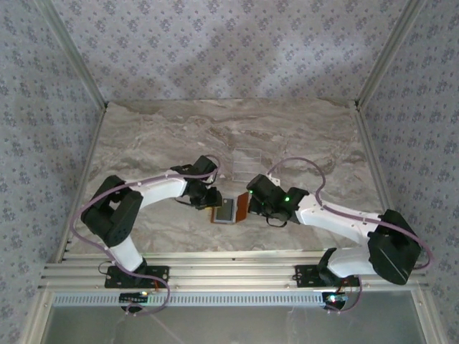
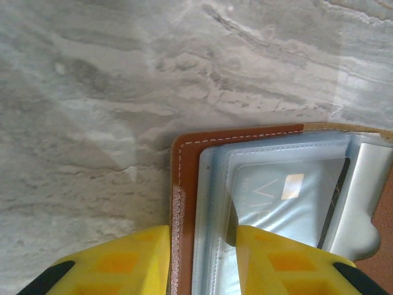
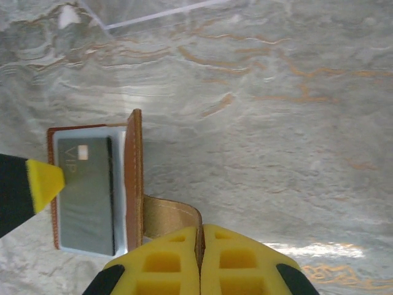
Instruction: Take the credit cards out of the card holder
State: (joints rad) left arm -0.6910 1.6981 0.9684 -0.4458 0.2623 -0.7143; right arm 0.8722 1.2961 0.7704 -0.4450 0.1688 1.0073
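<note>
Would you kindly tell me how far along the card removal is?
Done: the wallet lies open, the right gripper shut on its strap. In hand: the left gripper, open, straddles the wallet's edge. Left: the card sits in its sleeve, not yet out.

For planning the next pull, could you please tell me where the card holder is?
In the top view, the card holder lies open between the left hand and right hand, just on the near side of the clear tray.

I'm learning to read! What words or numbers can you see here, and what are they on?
"VIP": on the credit card lying in the open card holder.
Faint small print along that card's edge, left wrist view: too blurred to read.
Nothing else carries writing.
</note>
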